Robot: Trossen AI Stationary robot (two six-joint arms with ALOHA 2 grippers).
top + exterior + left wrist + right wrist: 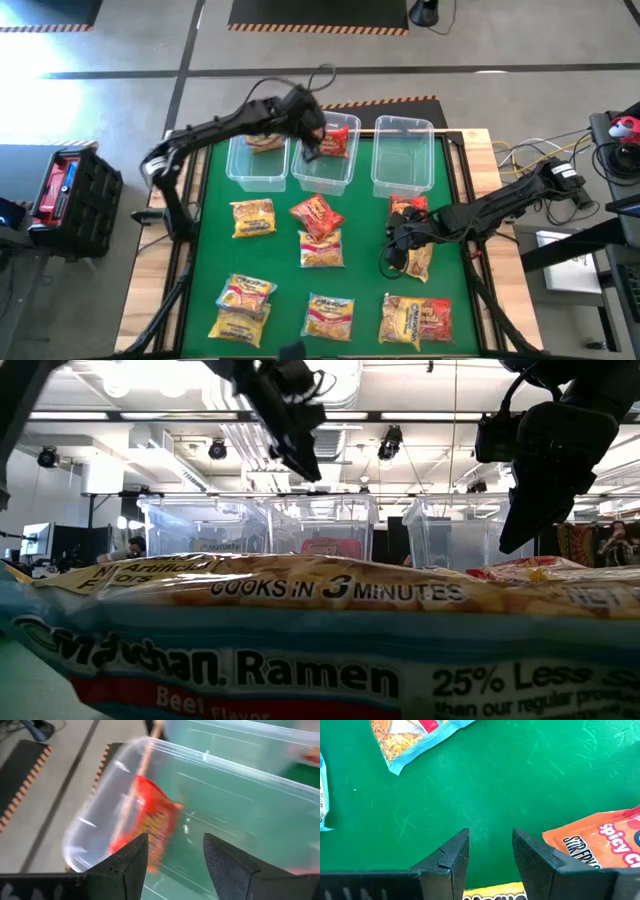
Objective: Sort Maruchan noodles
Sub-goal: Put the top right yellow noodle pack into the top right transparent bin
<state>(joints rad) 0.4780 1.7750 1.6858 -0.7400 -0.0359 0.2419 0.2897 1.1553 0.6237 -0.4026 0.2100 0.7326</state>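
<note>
Count: three clear bins in a row, middle bin (322, 172) as reference, the left bin touching or nearly touching it, the right bin set apart by a clear gap. Maruchan noodles: one red packet (337, 140) inside the middle bin, one yellowish packet (265, 142) in the left bin, and roughly ten loose packets (321, 250) on the green mat (285, 265) in front of the middle bin; overlaps make that count uncertain. My left gripper (175, 840) hangs over the middle bin's rim, fingers apart, nothing between them. My right gripper (490, 832) is low over a yellow packet in front of the right bin, fingers slightly apart, empty, an orange packet (600, 842) just beside. Readable: "spicy" there; on the packet nearest the low camera (300, 660), "Maruchan Ramen", "COOKS IN 3 MINUTES", "25% Less".
</note>
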